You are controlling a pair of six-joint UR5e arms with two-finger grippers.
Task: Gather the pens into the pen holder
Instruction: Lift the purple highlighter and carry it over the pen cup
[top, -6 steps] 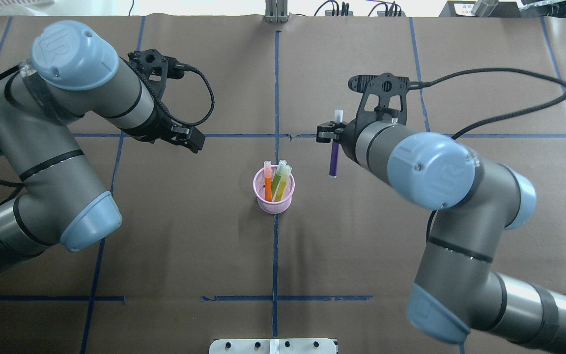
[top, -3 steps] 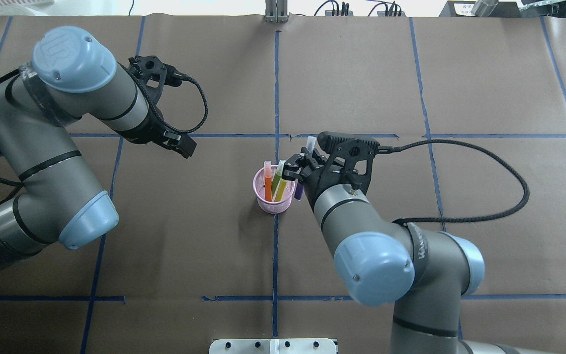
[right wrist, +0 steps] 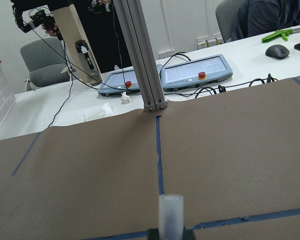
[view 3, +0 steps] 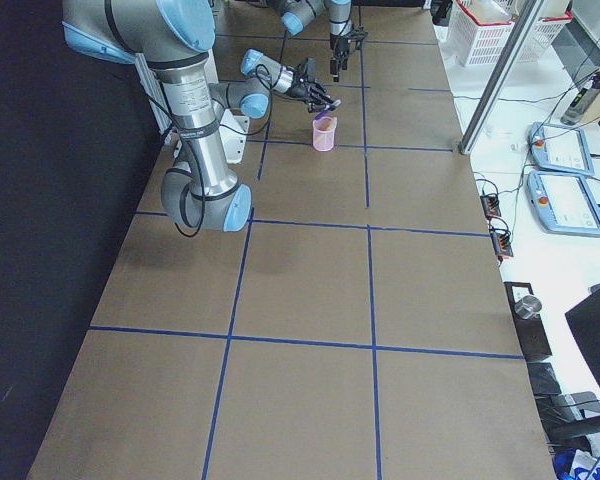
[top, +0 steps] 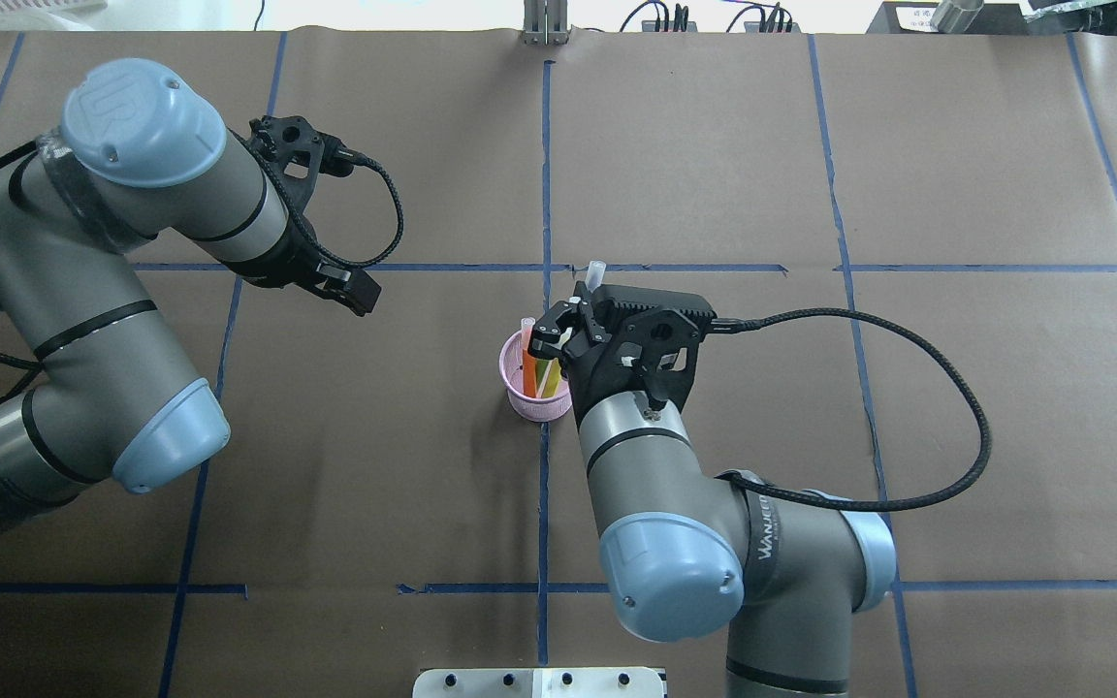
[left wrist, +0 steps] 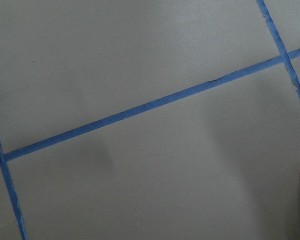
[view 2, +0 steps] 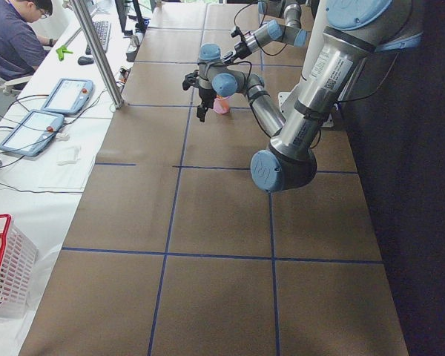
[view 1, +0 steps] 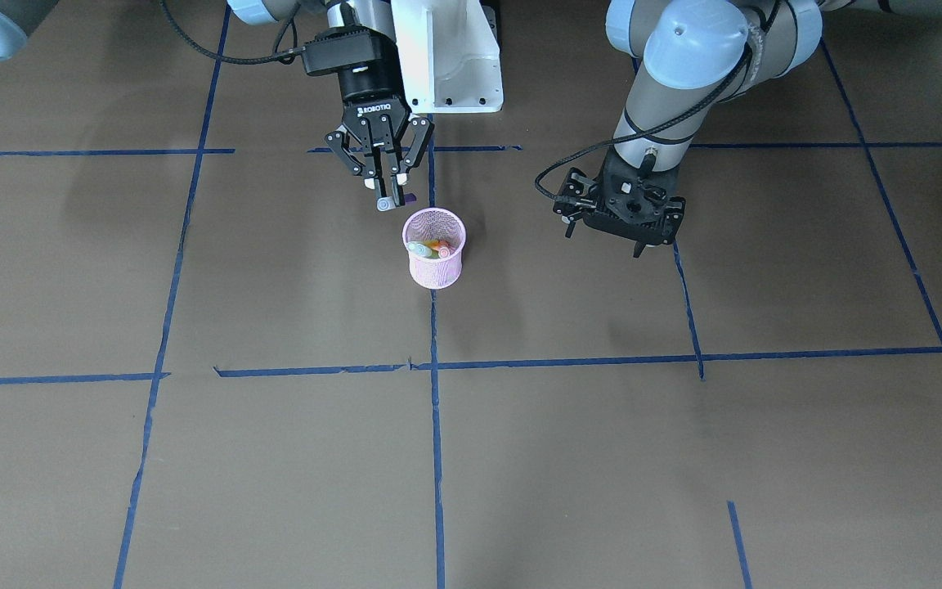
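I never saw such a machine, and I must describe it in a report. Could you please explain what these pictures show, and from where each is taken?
This is a two-armed robot at a paper-covered table. One camera looks down from behind it, one faces it, two watch from the table's ends, one sits on each wrist. On the table stands a pink mesh pen holder with an orange pen and a green pen inside. The right gripper is shut on a purple pen, tilted, close to the holder's rim. The left gripper hangs aside; nothing shows in it.
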